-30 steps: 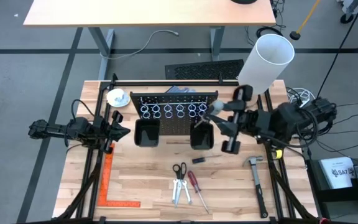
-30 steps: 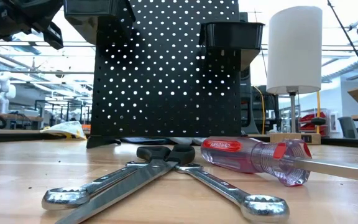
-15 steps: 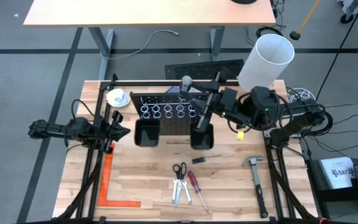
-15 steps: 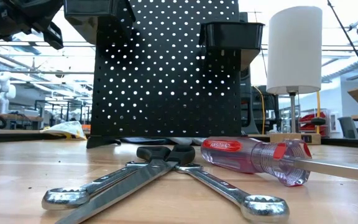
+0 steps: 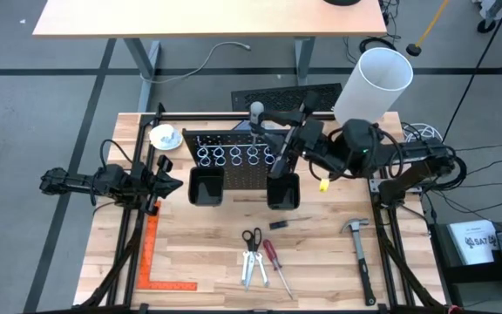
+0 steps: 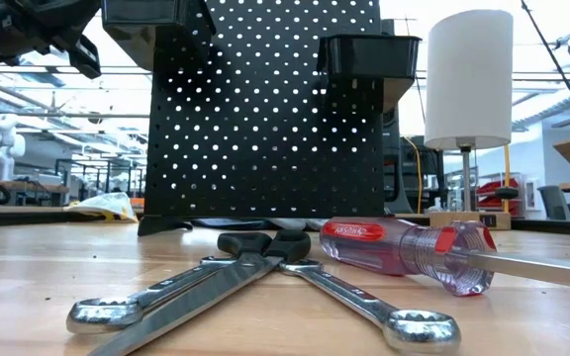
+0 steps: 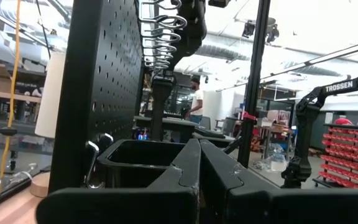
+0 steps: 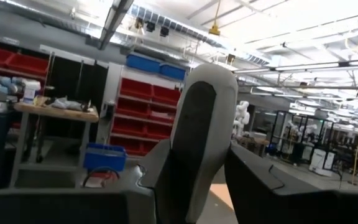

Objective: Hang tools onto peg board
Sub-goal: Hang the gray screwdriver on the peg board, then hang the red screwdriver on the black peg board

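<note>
Right gripper at upper centre of the high view clamped a grey-handled tool, poised over the peg board rings, likely for insertion. Left gripper, fingers together and empty, waited mid-left. Scissors lay lower centre.

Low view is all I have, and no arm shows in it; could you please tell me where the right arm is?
Observer: The right gripper is over the top edge of the peg board, above its ring holders.
Operator: Is it carrying anything?
Observer: Yes, its jaws are shut on a grey-handled tool.
Operator: And the left arm?
Observer: The left gripper waits at the left edge of the table, jaws shut and empty.
</note>
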Action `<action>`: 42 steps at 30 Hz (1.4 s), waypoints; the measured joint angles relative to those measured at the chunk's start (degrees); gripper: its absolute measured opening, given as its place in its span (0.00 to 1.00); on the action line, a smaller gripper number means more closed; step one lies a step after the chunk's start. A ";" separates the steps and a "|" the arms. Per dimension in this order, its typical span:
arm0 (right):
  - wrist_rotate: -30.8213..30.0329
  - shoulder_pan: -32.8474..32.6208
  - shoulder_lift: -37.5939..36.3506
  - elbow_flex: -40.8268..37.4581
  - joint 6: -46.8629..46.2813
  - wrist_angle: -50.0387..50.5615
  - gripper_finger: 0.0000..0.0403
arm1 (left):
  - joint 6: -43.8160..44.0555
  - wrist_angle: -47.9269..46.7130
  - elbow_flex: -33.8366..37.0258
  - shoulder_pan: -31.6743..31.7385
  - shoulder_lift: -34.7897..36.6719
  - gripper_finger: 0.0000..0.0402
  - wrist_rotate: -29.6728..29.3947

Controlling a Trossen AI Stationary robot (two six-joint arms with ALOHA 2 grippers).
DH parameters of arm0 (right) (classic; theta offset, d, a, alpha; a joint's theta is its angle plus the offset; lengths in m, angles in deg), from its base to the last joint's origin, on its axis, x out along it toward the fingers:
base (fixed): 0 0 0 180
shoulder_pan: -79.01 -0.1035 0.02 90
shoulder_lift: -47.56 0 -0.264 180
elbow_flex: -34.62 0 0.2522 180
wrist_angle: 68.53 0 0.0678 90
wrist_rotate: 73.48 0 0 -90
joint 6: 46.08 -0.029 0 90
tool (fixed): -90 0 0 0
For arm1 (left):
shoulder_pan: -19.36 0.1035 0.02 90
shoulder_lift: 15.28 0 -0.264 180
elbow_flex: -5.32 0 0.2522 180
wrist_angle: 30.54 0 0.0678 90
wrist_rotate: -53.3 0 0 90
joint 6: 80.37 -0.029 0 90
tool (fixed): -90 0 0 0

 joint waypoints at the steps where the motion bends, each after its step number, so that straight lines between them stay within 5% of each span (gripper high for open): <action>1: 0.08 0.05 0.00 -0.04 -0.23 0.04 0.29 | 0.00 0.00 0.00 0.00 0.00 0.02 -0.01; 29: -2.91 0.00 3.91 -0.07 -3.92 3.93 0.29 | 0.35 0.11 0.00 0.01 0.02 0.02 0.01; 36: -4.54 -0.64 3.91 -0.09 -3.94 4.00 0.41 | 0.39 0.04 0.00 0.00 0.01 0.02 0.03; 42: -7.70 -1.61 3.91 -0.07 -2.26 4.06 0.41 | 0.39 0.02 0.00 0.01 0.02 0.02 0.03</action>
